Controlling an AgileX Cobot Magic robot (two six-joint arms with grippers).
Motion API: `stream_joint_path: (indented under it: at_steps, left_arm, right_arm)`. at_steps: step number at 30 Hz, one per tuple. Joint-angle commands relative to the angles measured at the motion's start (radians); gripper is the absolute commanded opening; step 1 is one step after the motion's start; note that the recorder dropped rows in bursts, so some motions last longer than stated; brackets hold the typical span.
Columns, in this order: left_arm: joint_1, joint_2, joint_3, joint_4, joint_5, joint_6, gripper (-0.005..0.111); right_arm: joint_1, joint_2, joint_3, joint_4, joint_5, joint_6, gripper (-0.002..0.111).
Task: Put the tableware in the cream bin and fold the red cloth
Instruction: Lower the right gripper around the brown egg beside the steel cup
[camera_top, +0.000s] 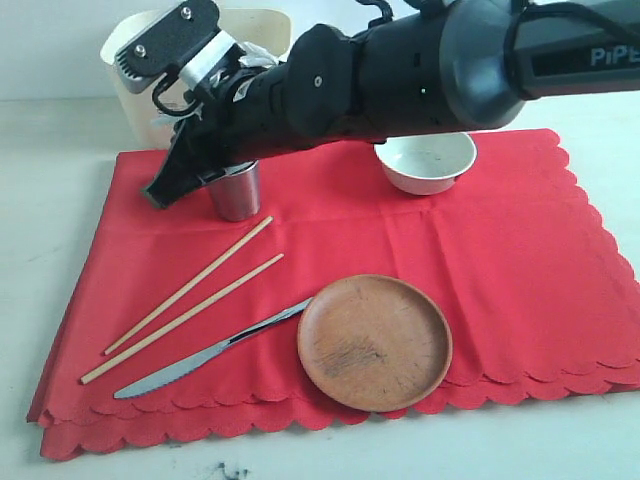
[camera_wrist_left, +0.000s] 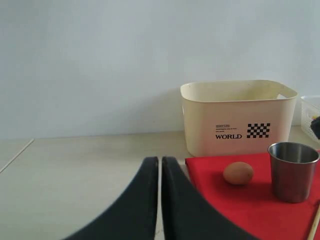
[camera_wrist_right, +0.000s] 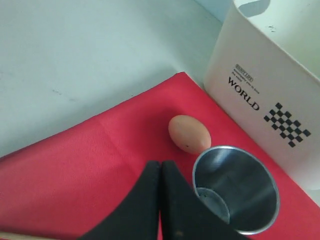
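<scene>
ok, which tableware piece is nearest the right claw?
The steel cup, right beside the shut right claw; the bowl, chopsticks, knife and plate all lie farther off on the red cloth.

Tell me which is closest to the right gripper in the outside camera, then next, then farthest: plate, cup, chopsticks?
From the right gripper:
1. Steel cup, right beside it, back left.
2. Chopsticks, in front of it, left side.
3. Brown plate, front, near the middle.

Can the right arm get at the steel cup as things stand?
Probably yes: the right gripper is right beside the steel cup, nothing between them, but its jaws are shut and would need opening first.
</scene>
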Motion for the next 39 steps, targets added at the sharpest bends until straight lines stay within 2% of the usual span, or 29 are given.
stream_joint_path:
  at_steps: [1,8,17,23,28,34,36,39]
  left_arm:
    - [-0.004,-0.006,0.0,-0.006,0.001,-0.003,0.005]
    - [-0.004,-0.006,0.0,-0.006,0.001,-0.003,0.005]
    - [-0.004,-0.006,0.0,-0.006,0.001,-0.003,0.005]
    - [-0.004,-0.006,0.0,-0.006,0.001,-0.003,0.005]
    - [-0.004,-0.006,0.0,-0.006,0.001,-0.003,0.005]
    - [-0.004,-0.006,0.0,-0.006,0.001,-0.003,0.005]
    - [-0.004,-0.006,0.0,-0.006,0.001,-0.003,0.005]
    - [-0.004,-0.006,0.0,-0.006,0.001,-0.003,0.005]
  right_arm:
    - [-0.006,0.059,-0.09,-0.029,0.062,-0.009,0.0]
    - [-0.006,0.225,-0.369,-0.087,0.245,0.017,0.0]
    - [-0.006,0.482,-0.789,-0.547,0.526,0.376,0.0]
    - [-0.028,0.629,-1.053,-0.567,0.716,0.375,0.0]
    - [-0.041,0.711,-1.21,-0.566,0.818,0.375,0.0]
    - [-0.033,0.738,-1.238,-0.57,0.73,0.402,0.002]
    - [-0.021,0.744,-1.238,-0.589,0.684,0.45,0.008]
    - [-0.01,0.755,-1.238,-0.626,0.621,0.484,0.023]
